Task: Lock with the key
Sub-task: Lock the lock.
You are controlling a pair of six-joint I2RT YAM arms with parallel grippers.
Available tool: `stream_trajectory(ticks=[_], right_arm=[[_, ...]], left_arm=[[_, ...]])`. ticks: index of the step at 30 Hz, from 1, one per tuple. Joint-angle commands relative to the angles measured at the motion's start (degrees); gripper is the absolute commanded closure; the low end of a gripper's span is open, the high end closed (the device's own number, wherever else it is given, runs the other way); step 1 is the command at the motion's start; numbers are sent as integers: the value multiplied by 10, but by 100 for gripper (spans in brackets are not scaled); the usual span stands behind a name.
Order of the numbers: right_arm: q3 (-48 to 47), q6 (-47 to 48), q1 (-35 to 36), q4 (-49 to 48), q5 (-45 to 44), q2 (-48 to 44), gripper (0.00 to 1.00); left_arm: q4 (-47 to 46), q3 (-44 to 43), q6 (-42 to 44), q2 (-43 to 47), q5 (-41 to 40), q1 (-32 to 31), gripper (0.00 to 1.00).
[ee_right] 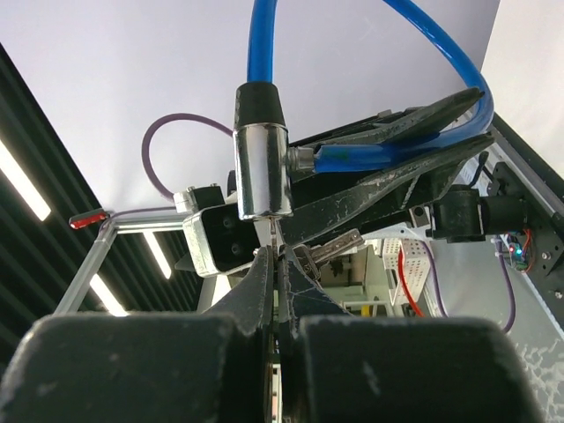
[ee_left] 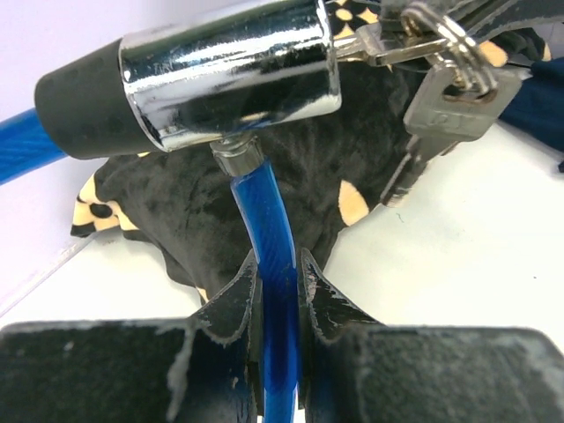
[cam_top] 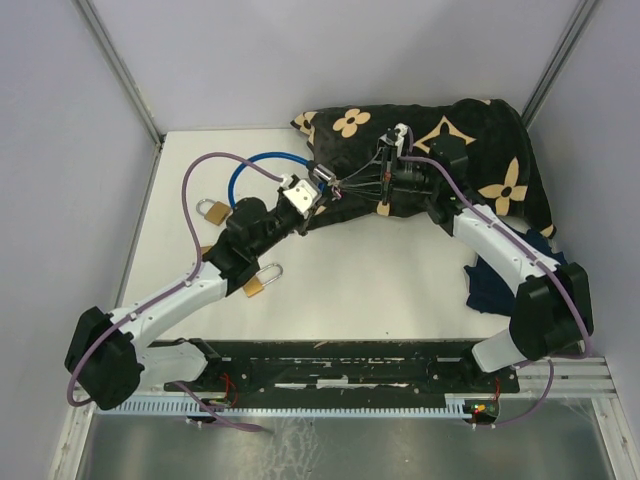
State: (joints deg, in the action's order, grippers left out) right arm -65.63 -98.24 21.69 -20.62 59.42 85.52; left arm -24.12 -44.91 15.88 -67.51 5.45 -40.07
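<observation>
The left gripper clamps, between rough black fingers, the glossy blue plastic-coated cable just below its mirror-bright chrome lock cylinder, raised toward twelve o'clock above the white table, while at the cylinder's three o'clock end the right gripper pinches a flat silver key.
</observation>
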Motion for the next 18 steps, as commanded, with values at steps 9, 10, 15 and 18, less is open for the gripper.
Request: stream_trajectory(ticks=[9, 10, 15, 18], right_arm=[[-65, 160, -27, 171, 4, 16, 99], [-84, 202, -28, 217, 2, 17, 99], [-127, 283, -31, 317, 0, 26, 98], [-153, 343, -31, 382, -3, 33, 98]], left_arm=[[9, -95, 15, 16, 140, 30, 97], [12, -98, 8, 14, 149, 34, 97], [21, -115, -11, 2, 175, 37, 97], [20, -120, -17, -2, 182, 37, 97]])
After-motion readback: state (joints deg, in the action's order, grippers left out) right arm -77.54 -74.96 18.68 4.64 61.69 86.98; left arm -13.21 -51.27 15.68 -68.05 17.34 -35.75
